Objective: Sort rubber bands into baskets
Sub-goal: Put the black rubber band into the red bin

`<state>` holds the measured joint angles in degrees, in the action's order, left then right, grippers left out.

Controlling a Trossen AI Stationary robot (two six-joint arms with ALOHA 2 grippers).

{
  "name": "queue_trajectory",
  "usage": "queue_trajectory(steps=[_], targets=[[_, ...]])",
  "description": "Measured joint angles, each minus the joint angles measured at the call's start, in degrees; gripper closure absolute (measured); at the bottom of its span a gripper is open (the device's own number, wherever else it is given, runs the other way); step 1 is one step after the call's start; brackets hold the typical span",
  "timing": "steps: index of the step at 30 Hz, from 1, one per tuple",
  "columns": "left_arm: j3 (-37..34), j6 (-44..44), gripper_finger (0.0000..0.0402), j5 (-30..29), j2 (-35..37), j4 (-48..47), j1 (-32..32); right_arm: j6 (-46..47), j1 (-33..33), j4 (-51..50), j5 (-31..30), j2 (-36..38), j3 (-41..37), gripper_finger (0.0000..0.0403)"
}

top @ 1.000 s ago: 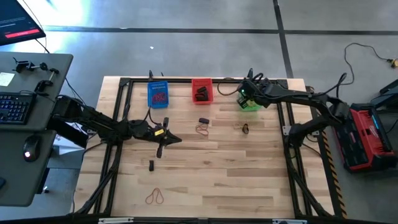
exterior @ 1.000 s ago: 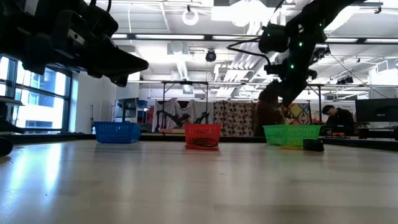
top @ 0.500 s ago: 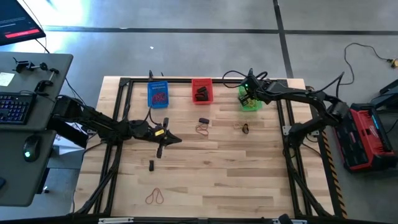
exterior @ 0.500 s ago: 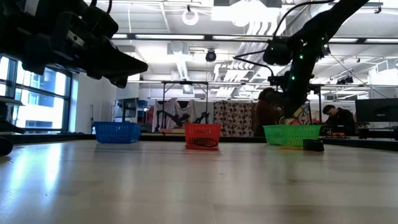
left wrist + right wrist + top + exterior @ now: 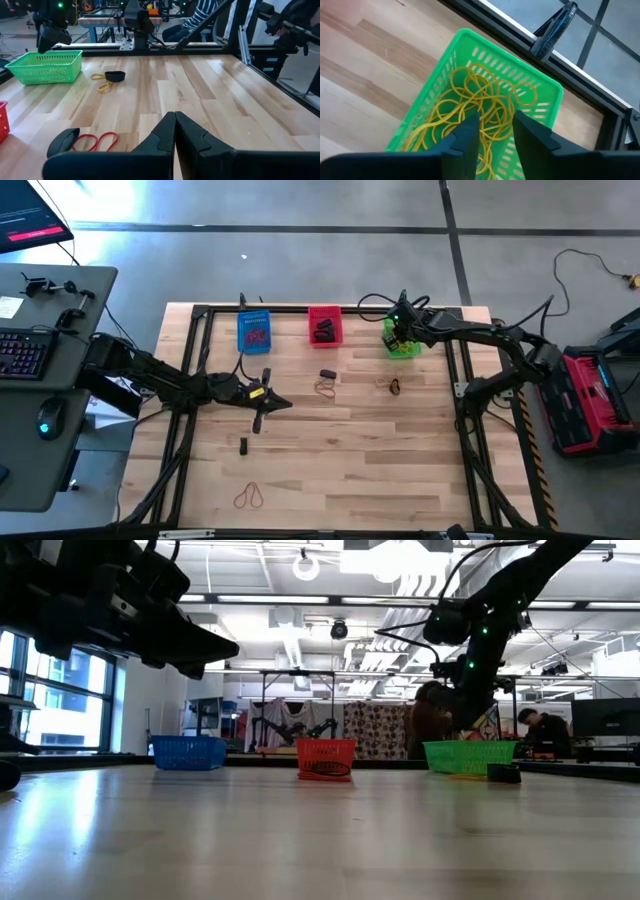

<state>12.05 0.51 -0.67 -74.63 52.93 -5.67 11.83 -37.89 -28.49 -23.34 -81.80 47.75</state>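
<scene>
- Your right gripper hangs directly over the green basket at the table's far right, its fingers parted with a clear gap and nothing visibly between them.
- Below it, the basket holds a tangle of yellowish bands.
- Loose bands lie on the table: a yellowish loop beside a black band sits nearest this arm, toward the table's middle from the green basket; a red pair with a black one lies below the red basket.
- Your left gripper waits near the left-centre, fingers pressed together, holding nothing.
- The blue basket stands far left; a red pair lies near the front edge.
</scene>
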Motion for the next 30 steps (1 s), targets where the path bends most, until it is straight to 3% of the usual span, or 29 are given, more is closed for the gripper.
queue_trajectory(steps=[4, 7, 15, 23, 30], targets=[[0.0, -0.1, 0.0401, 0.0, 0.0, 0.0, 0.0, -0.6, 0.0, 0.1, 1.5, 0.0, 0.0, 0.029], [0.0, -0.1, 0.0401, 0.0, 0.0, 0.0, 0.0, -1.7, 0.5, 0.8, 5.9, 0.0, 0.7, 0.029], [0.0, 0.3, 0.0401, 0.0, 0.0, 0.0, -0.1, -4.8, 9.9, 11.3, 19.7, 0.0, 2.0, 0.0283], [0.0, 0.3, 0.0401, 0.0, 0.0, -0.1, -0.1, -4.8, 23.3, 20.2, 18.3, -2.6, 2.0, 0.025], [0.1, 1.0, 0.0401, -1.1, -0.1, -0.5, -0.1, -4.4, 28.9, 28.7, 16.0, -9.9, 2.0, 0.0226]])
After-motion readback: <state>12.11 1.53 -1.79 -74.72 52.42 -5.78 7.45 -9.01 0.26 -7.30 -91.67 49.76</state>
